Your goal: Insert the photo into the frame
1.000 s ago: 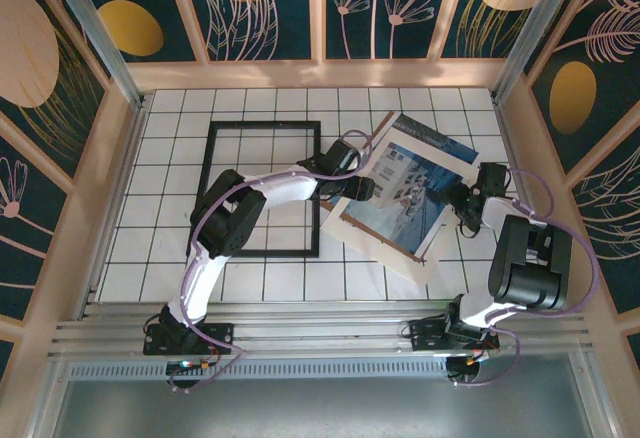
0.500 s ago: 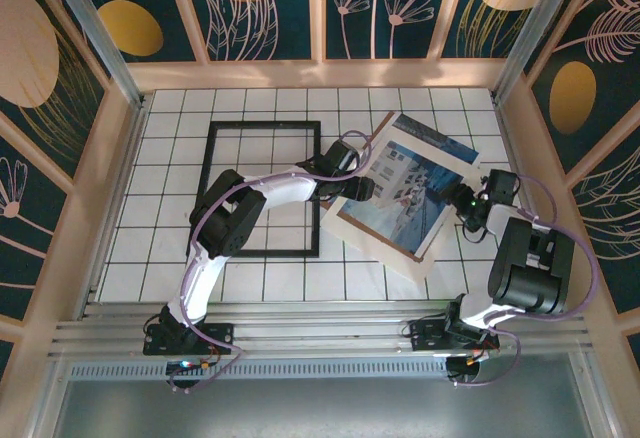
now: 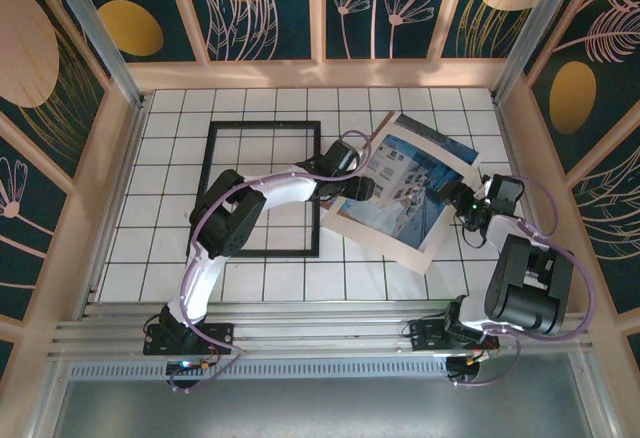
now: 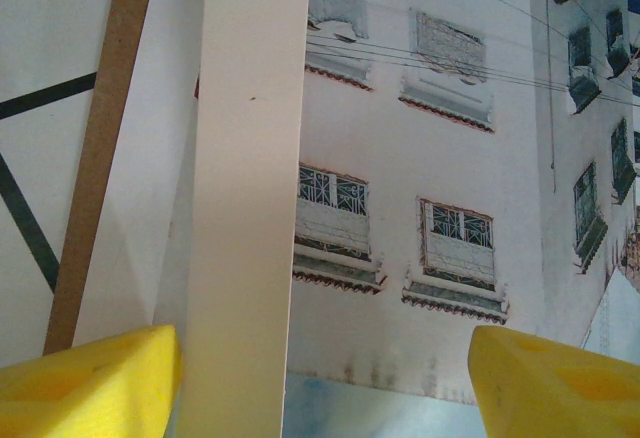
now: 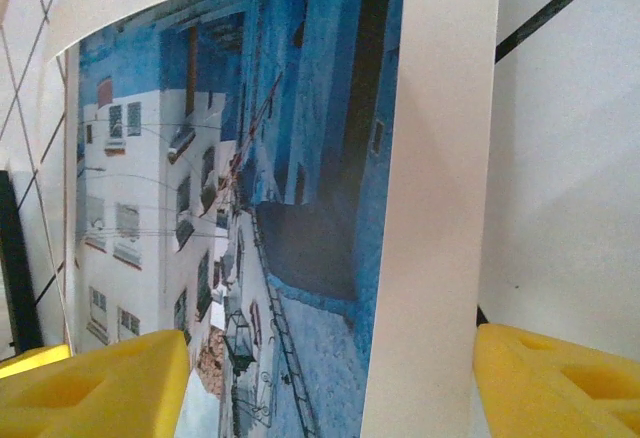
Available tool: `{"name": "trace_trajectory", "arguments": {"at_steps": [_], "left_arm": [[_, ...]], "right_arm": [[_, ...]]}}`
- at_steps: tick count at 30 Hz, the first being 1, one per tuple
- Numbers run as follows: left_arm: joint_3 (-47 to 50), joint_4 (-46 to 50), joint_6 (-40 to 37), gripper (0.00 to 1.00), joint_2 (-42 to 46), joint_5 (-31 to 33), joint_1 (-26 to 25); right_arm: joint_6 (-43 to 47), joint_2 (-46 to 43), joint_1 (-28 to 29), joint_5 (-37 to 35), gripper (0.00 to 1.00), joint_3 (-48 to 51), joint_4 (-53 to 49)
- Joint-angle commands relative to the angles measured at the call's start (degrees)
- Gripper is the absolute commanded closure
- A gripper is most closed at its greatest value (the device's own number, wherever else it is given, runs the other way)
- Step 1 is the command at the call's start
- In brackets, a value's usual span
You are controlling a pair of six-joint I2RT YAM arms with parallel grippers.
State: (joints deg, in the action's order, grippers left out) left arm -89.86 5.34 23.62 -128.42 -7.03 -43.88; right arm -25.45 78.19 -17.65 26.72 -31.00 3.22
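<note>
Right of the frame (image 3: 265, 125), on the tiled bench (image 3: 170, 163), the photo (image 3: 410, 193) lies askew under its mat (image 3: 375, 236). The left tool (image 3: 362, 190) and right tool (image 3: 467, 208) stand wide at opposite edges, holding nothing. A pinch here could catch the mat or brown board (image 4: 100, 158) too, or buckle the print. Whether the layers are loose, or any pad touches paper, is unclear.

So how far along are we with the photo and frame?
Done: nothing; the frame lies empty on the left. In hand: both arms' jaws stand open at opposite edges of the photo, beside the frame. Left: moving it in.
</note>
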Motion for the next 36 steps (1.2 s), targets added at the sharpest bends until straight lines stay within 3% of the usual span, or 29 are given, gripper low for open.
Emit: {"name": "trace_trajectory", "arguments": {"at_steps": [1,8,18,36], "left_arm": [[1.4,0.7,0.9,0.24,-1.0,-3.0,-0.5],[1.5,0.7,0.9,0.24,-0.8,-3.1,-0.5],[1.4,0.7,0.7,0.24,-0.5,-3.1,-0.5],[1.7,0.5,0.6,0.25,-0.4,-3.2,-0.5]], "right_arm": [[-2.9,-2.0,-0.4,3.0,0.24,1.7,4.4],[-12.8,-2.7,-0.4,5.3,0.24,4.3,11.4],[-24.9,-2.5,-0.4,3.2,0.24,5.5,16.6],[-31.4,2.3,-1.4,4.4,0.21,5.7,21.4]]}}
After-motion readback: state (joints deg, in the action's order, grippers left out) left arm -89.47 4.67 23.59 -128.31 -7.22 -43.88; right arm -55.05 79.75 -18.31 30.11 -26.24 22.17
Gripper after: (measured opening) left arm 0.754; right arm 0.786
